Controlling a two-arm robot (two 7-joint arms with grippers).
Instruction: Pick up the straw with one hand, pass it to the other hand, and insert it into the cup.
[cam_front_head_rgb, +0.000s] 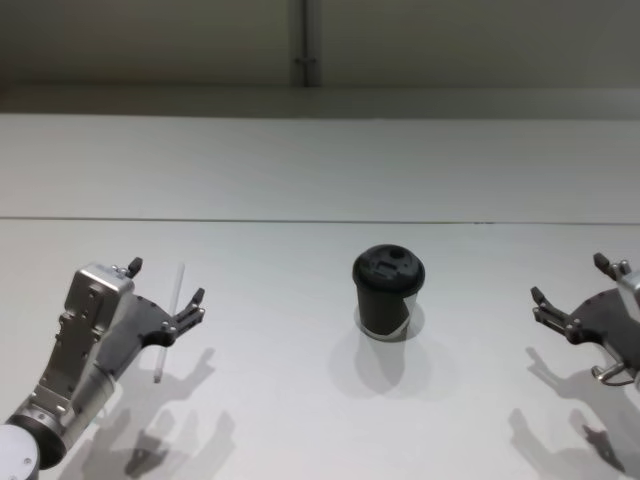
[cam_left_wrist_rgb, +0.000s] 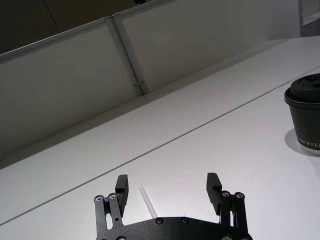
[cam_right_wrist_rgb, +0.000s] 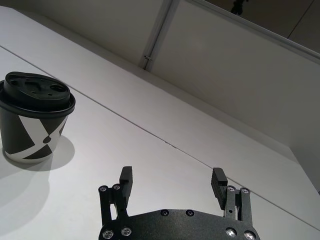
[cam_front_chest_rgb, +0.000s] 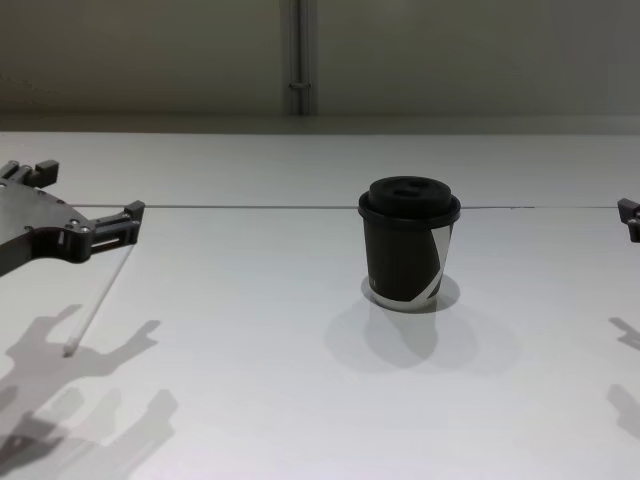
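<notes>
The straw (cam_front_head_rgb: 159, 363) lies flat on the white table at the left, a thin translucent-white tube running away from me. My left gripper (cam_front_head_rgb: 166, 281) hovers over its middle, open, with one finger on each side of the straw (cam_left_wrist_rgb: 147, 201) and nothing gripped. From the chest, the straw (cam_front_chest_rgb: 95, 305) slants down below the left gripper (cam_front_chest_rgb: 90, 190). The cup (cam_front_head_rgb: 388, 295), dark with white stripes and a black domed lid, stands upright at the table's centre. My right gripper (cam_front_head_rgb: 570, 279) is open at the far right, well clear of the cup (cam_right_wrist_rgb: 32, 130).
The white table (cam_front_head_rgb: 300, 400) has a thin seam line (cam_front_head_rgb: 320, 220) running across it behind the cup. A grey wall with a vertical post (cam_front_head_rgb: 305, 40) closes off the far edge. Wide bare surface lies between the cup and each gripper.
</notes>
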